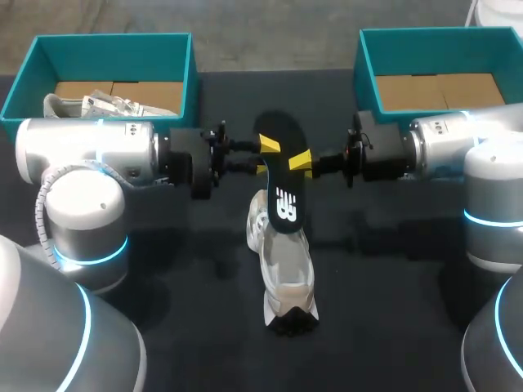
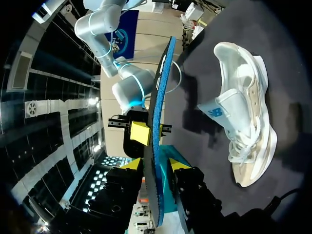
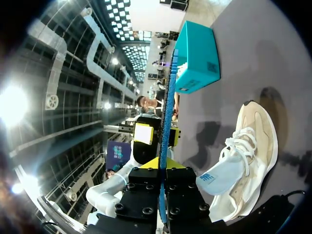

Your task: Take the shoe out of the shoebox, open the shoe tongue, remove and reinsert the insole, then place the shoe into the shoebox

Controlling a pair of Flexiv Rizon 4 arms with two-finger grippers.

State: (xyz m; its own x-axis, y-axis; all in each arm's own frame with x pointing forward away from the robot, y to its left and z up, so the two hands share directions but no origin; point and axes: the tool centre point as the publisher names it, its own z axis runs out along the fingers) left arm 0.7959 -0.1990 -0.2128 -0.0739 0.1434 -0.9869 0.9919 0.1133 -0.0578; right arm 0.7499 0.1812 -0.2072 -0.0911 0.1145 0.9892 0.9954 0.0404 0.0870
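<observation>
The black worktop [image 1: 392, 327] carries a teal cardboard shoebox at far left [image 1: 114, 45] and a second teal shoebox at far right [image 1: 433, 37]. A white mesh shoe [image 1: 286, 278] lies nearer. Above it, a black, blue-backed insole [image 1: 282, 175] is clamped edgewise by the right gripper, with the left gripper [image 1: 263, 157] still open around it.

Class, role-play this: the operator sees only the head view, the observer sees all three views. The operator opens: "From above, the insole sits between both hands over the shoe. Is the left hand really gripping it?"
Observer: Not yet. In the left wrist view the insole stands edge-on between the fingers of the left hand, but they are still open around it.
Operator: And the right hand?
Observer: That one is gripping it. In the right wrist view the insole runs straight between the fingers of the right hand, gripped from both sides.
Operator: What colour is its underside?
Observer: Blue. Your view shows only the black top.
</observation>
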